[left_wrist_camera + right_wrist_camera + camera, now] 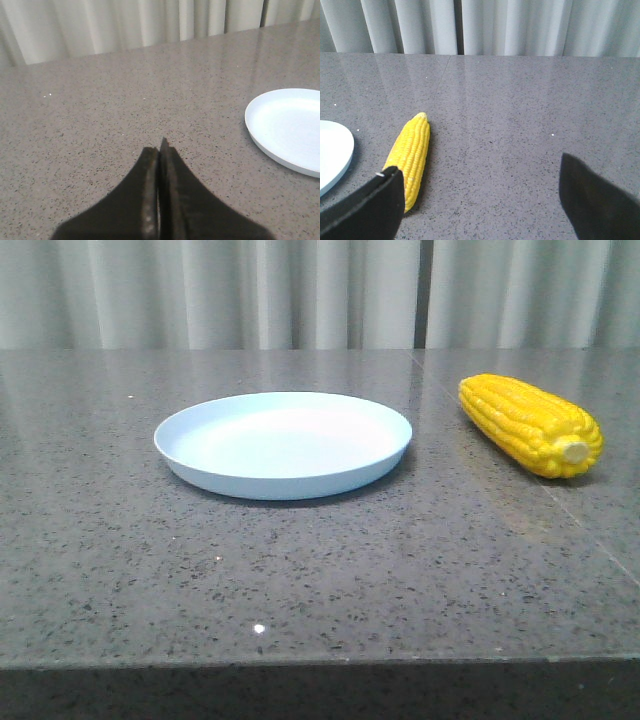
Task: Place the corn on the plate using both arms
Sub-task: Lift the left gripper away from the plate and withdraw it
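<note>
Bright yellow husked corn cob (530,424) lying on the speckled grey stone tabletop (300,570), just right of the round, shallow, pale blue plate (283,444) and not touching it; pale stub end toward the camera. Left gripper (160,150): fingers pressed together above bare table. Right gripper (480,187): fingers spread wide, holding nothing, corn beside one finger (370,205).

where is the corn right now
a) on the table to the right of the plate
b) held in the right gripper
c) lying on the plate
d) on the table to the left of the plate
a: in the front view the corn lies on the table, apart from and right of the empty plate.
</note>
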Controlling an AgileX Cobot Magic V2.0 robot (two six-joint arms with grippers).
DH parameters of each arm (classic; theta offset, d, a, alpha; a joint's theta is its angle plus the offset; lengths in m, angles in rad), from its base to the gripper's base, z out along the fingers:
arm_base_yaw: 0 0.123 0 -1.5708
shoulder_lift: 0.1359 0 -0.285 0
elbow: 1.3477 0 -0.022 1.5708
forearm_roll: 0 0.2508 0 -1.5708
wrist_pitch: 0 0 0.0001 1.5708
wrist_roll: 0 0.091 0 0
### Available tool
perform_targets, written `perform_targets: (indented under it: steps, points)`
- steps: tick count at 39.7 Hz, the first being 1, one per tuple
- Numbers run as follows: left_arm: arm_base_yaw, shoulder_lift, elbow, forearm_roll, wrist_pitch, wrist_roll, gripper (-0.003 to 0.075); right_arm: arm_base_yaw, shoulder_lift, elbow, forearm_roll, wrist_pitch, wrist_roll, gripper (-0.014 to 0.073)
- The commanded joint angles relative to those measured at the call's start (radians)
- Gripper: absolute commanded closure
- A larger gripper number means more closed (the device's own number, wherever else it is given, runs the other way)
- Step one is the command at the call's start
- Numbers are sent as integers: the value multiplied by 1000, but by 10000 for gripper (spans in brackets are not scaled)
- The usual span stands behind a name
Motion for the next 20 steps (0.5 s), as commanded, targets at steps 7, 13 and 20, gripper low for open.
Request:
perform_targets:
  steps: [7, 13, 20]
  points:
    - [-9, -214, 52, 0, -106, -1, 741, -4, 15, -36, -5, -76, -5, -52]
    - [-9, -243, 59, 0, -106, -1, 741, -4, 16, -36, -1, -77, -5, -52]
    - [-9, -243, 59, 0, -106, -1, 741, -2, 114, -86, 1, -41, -5, -52]
